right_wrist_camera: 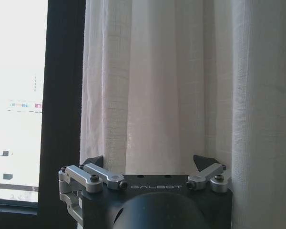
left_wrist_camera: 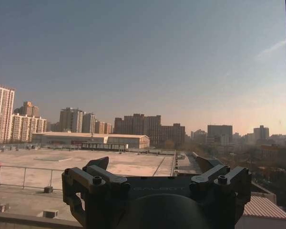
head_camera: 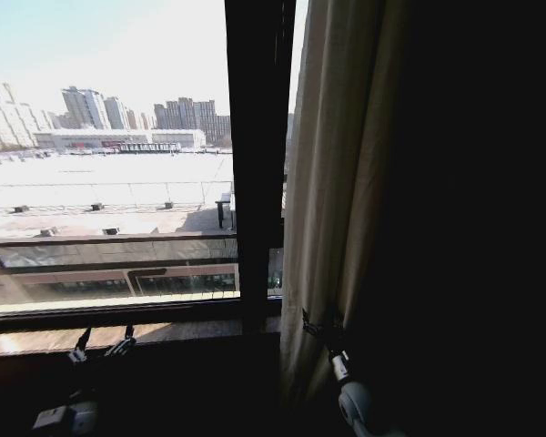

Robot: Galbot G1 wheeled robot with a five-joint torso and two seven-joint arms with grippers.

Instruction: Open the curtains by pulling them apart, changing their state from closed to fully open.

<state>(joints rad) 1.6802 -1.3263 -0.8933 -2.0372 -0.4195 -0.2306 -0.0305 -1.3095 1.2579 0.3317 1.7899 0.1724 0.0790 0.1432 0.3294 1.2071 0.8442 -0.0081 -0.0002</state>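
The curtains [head_camera: 332,182] hang bunched in pale pleats on the right of the window, just right of a dark upright window frame [head_camera: 255,164]. Further right everything falls into deep shadow, and what hangs there is hard to make out. Left of the frame the glass is bare, with a flat rooftop [head_camera: 109,187] and distant tower blocks [head_camera: 91,109] beyond, and a dark sill [head_camera: 118,314] running along the near edge.

The right pincer [head_camera: 320,326] sits low against the near folds of the curtains; in the right wrist view its fingers [right_wrist_camera: 91,162] stand spread apart with the pleated fabric [right_wrist_camera: 152,95] just ahead between them, though contact cannot be told. The left pincer [head_camera: 100,349] is low on the left near the sill, open, its tips [left_wrist_camera: 97,163] wide apart and facing the bare glass, holding nothing.
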